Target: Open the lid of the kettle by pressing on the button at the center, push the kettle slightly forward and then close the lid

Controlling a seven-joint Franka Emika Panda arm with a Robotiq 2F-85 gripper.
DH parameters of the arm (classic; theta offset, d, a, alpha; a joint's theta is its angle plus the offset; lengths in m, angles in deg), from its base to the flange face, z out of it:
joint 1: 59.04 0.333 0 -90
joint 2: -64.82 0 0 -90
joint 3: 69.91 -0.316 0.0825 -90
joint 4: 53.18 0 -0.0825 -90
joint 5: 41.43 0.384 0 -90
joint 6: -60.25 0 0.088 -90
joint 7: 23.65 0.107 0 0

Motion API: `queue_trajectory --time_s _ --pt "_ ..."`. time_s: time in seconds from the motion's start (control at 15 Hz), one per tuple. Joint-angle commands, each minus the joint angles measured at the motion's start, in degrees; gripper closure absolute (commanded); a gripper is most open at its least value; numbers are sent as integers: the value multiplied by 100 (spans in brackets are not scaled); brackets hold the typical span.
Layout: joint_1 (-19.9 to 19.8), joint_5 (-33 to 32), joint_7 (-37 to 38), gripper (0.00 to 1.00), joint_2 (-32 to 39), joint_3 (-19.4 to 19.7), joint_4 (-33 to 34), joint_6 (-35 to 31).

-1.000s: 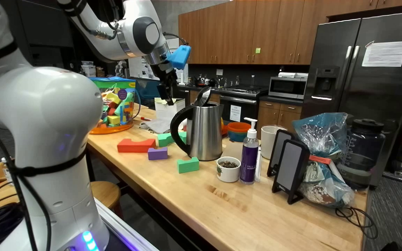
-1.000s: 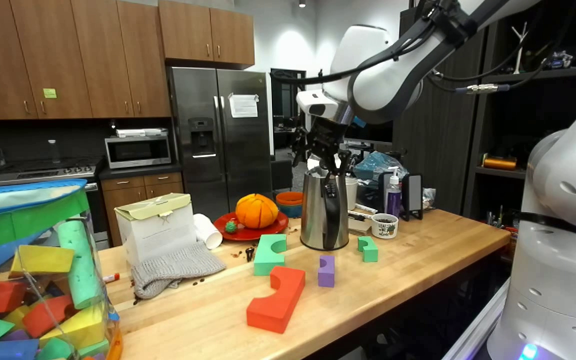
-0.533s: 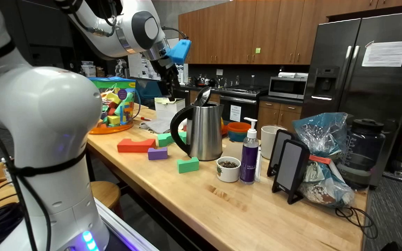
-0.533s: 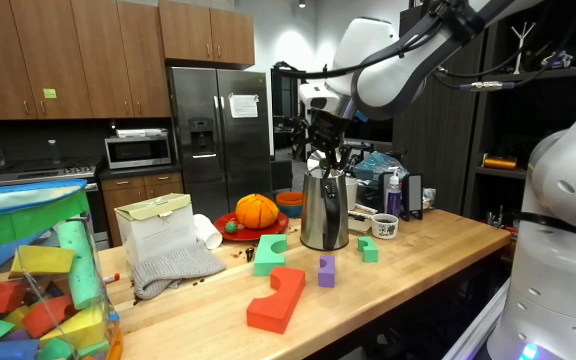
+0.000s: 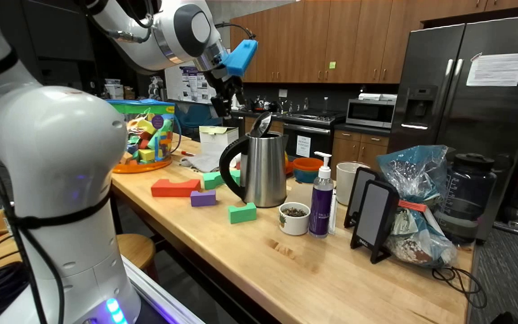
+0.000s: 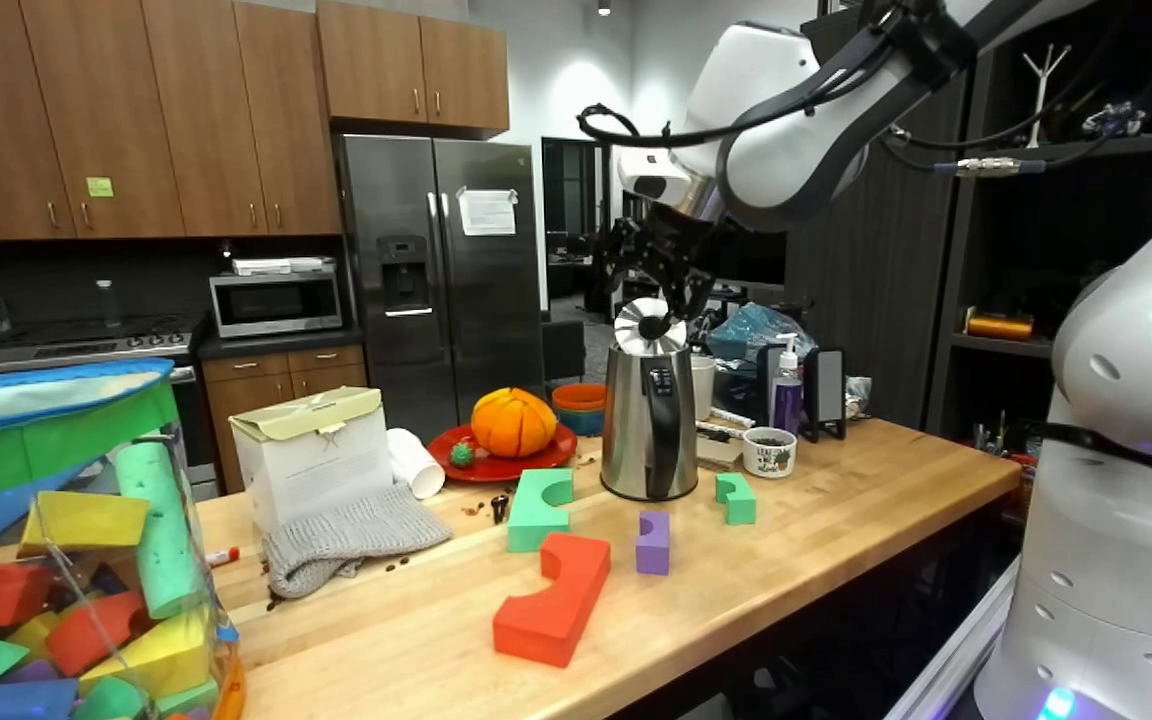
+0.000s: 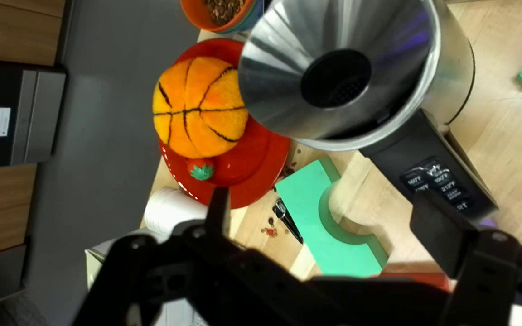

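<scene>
The steel kettle [image 5: 265, 173] stands upright on the wooden table, also in an exterior view [image 6: 626, 430] and the wrist view [image 7: 456, 68]. Its lid [image 5: 261, 125] stands open, tilted up. The lid's shiny underside with a dark centre shows in an exterior view [image 6: 633, 330] and in the wrist view [image 7: 274, 68]. The button on its top is hidden. The black handle [image 7: 424, 167] has a panel of buttons. My gripper [image 5: 224, 108] is open and empty, above the kettle on its handle side, apart from it. Its fingers are wide apart in the wrist view [image 7: 324, 210].
Green [image 6: 536, 510], red [image 6: 556, 600] and purple [image 6: 652, 543] blocks lie before the kettle. A red plate [image 6: 561, 450] with an orange pumpkin stands behind. A soap bottle [image 5: 321, 207] and white bowl [image 5: 294, 222] stand beside it. A white box [image 6: 321, 460] stands farther off.
My gripper has risen and tilted away from the kettle, so the open lid is now uncovered in an exterior view. The kettle and lid have not visibly moved.
</scene>
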Motion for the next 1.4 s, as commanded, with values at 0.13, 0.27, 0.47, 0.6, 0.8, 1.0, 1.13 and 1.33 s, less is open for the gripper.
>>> queue_trajectory --time_s 0.13,0.27,0.47,0.6,0.8,1.0,1.13,1.33 --pt "-446 -349 650 0 -102 33 -32 -480" --pt "-531 -376 805 0 -26 42 9 -623" --pt "-674 -441 1048 0 65 26 68 -860" --pt "-766 -497 1218 0 111 14 110 -991" --pt "-815 -540 1384 0 208 38 194 -1084" --pt "-745 -549 1436 0 327 93 233 -1114" --pt "-663 -534 1417 0 183 118 139 -977" --pt "-636 -537 1416 0 277 121 134 -1042"
